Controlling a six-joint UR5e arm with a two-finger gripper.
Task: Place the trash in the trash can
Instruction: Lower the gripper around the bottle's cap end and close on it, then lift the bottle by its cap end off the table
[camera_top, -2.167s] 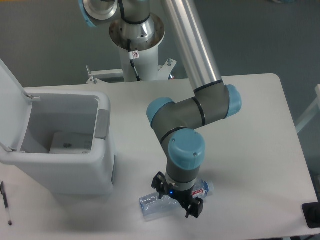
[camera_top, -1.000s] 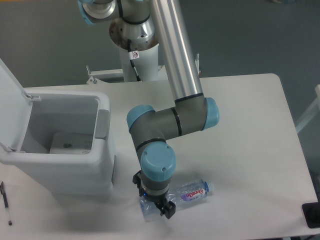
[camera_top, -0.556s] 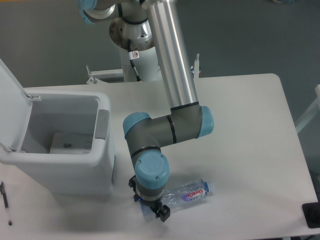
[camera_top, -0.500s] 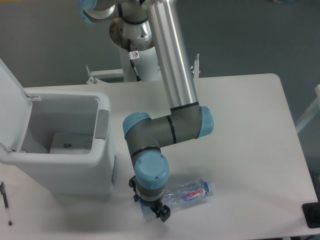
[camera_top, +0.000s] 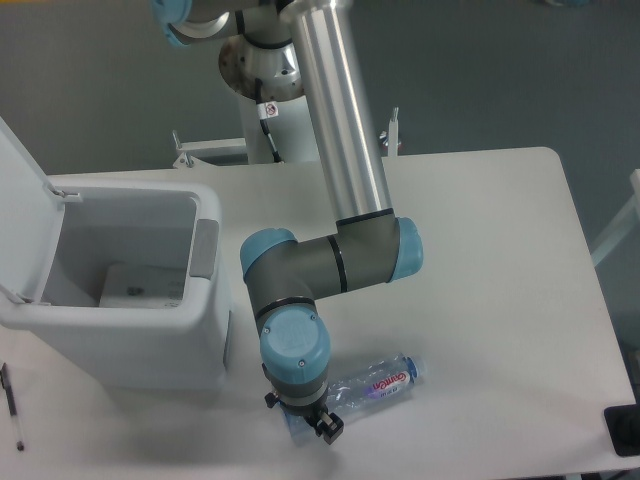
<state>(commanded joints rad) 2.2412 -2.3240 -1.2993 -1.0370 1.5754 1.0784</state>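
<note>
Hanging low over the base end of the crushed bottle, the fingers are mostly hidden beneath the blue wrist cap, and only one dark tip shows past the bottle's base. Whether they are spread or closed around the plastic cannot be told from this angle. The bottle lies on its side on the white surface, just to the right of the trash can and nearer the front edge, its blue cap pointing away from the can. Inside the can, whose lid stands open, only the bare grey bottom shows. By that reading, no trash is in yet; the bottle has yet to be lifted and dropped. A thin black pen lies left of the can.
</note>
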